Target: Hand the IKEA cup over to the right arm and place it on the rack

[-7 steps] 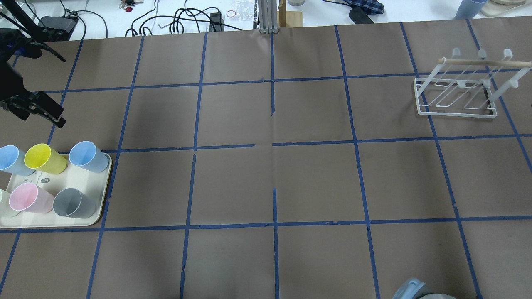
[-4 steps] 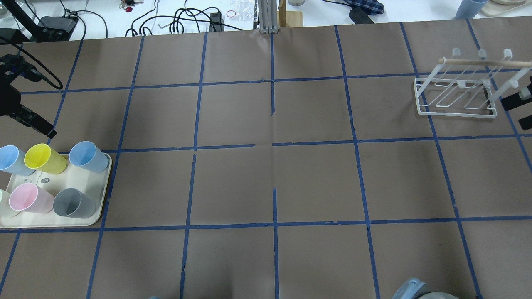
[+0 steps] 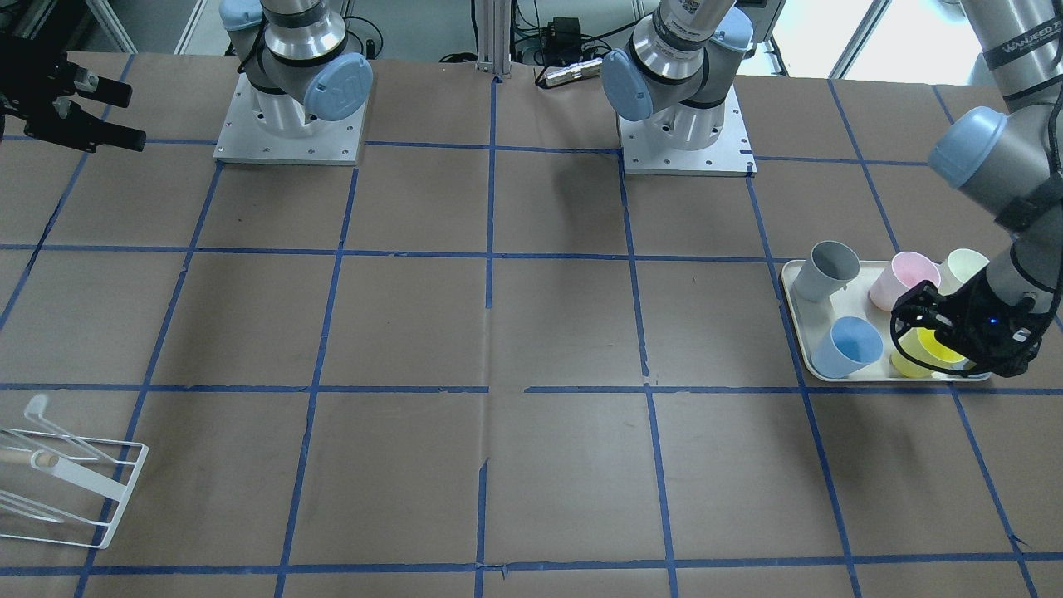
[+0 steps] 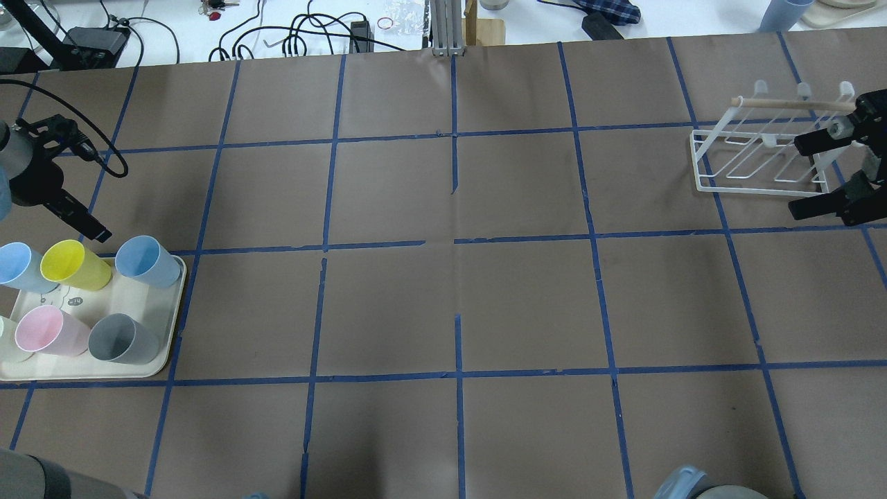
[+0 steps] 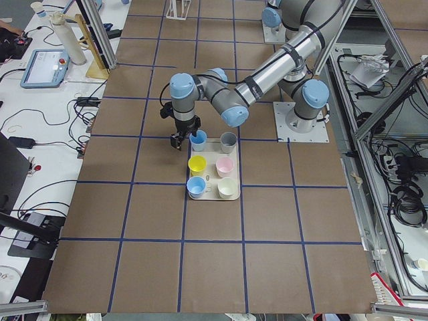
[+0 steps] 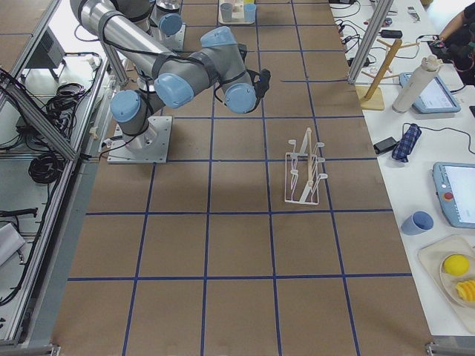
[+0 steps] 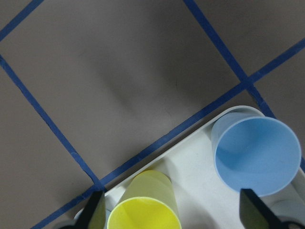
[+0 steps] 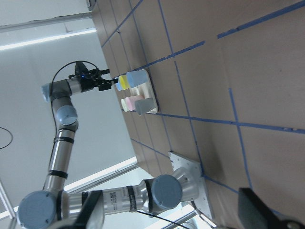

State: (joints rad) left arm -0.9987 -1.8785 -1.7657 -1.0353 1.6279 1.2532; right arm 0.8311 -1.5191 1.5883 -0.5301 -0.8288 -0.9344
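Two pale-blue IKEA cups stand upright on the cream tray: one at its far right corner, one at the far left. The corner cup also shows in the front view and the left wrist view. My left gripper is open and empty, hovering above the tray's far edge by the yellow cup; its fingers frame the yellow and blue cups. My right gripper is open and empty high above the table, well away from the white wire rack.
The tray also holds a pink cup, a grey cup and a cream cup. Both arm bases stand at the robot's edge. Cables lie beyond the far edge. Brown paper with blue tape covers the table.
My left gripper has swung down and toward the tray, now just over its far edge. My right gripper has come into view from the right edge, high above the table.
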